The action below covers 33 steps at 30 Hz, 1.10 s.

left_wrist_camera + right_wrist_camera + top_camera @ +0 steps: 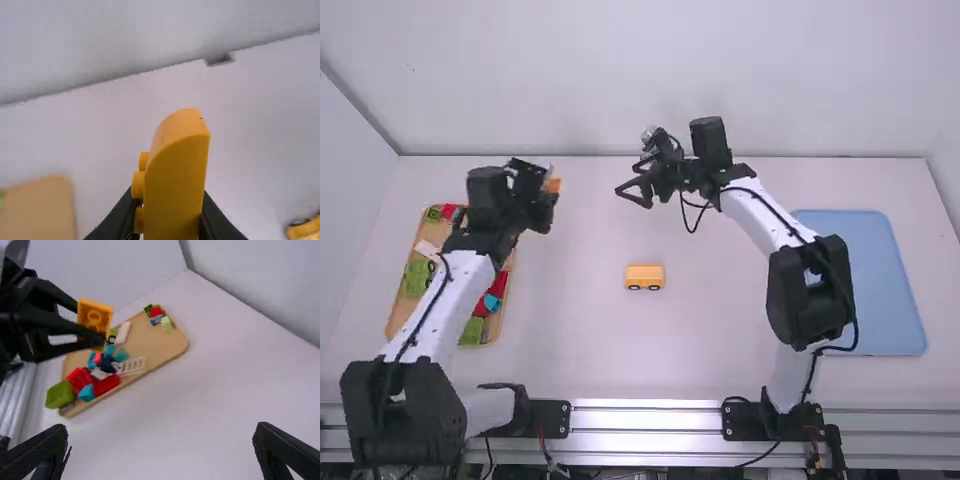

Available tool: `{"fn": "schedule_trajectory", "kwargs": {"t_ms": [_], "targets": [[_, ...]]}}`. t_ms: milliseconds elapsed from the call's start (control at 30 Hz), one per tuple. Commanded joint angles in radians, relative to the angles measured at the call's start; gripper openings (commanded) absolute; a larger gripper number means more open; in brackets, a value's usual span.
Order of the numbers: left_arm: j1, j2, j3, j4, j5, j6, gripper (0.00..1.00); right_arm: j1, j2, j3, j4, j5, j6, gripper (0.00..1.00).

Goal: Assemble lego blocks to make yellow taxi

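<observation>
My left gripper (545,200), raised at the tray's far right corner, holds a yellow-orange block (554,185). In the left wrist view the left gripper (167,220) is closed on this block (175,175), which has a curved top and round studs along one side. A yellow car base with dark wheels (644,277) rests on the mid table. My right gripper (638,180) is over the far middle of the table, beyond the car base; in the right wrist view the right gripper (162,450) stands wide open with nothing between its fingers.
A wooden tray (398,310) with red, green and blue blocks lies at the left, partly under the left arm. On the right is a blue mat (890,290), beside the right arm. The back wall borders the table's far edge.
</observation>
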Motion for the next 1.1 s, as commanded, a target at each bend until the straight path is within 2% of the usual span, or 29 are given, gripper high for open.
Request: {"fn": "schedule_trajectory", "kwargs": {"t_ms": [0, 67, 167, 467, 600, 733, 900, 1067], "targets": [[-0.066, 0.028, -0.007, 0.019, 0.021, 0.146, 0.02, -0.010, 0.009, 0.026, -0.037, -0.085, 0.012, 0.99], [-0.131, 0.059, -0.007, 0.058, 0.020, 0.186, 0.02, -0.018, 0.024, 0.026, -0.069, -0.094, 0.001, 0.99], [-0.192, 0.108, -0.007, 0.118, 0.018, 0.200, 0.02, -0.025, 0.054, 0.024, -0.034, -0.122, 0.036, 1.00], [-0.234, 0.235, -0.007, 0.330, -0.014, -0.015, 0.02, -0.014, 0.096, -0.048, 0.256, -0.134, 0.195, 0.86], [-0.245, 0.263, -0.015, 0.409, -0.007, -0.129, 0.02, -0.016, 0.096, -0.099, 0.412, -0.080, 0.304, 0.84], [-0.271, 0.275, -0.045, 0.492, 0.056, -0.146, 0.02, -0.002, 0.096, -0.125, 0.462, -0.029, 0.345, 0.84], [-0.297, 0.278, -0.099, 0.594, 0.008, -0.180, 0.02, 0.005, 0.096, -0.126, 0.455, -0.039, 0.347, 0.82], [-0.317, 0.278, -0.195, 0.769, -0.007, -0.199, 0.02, 0.012, 0.096, -0.126, 0.458, -0.041, 0.336, 0.78]]}}
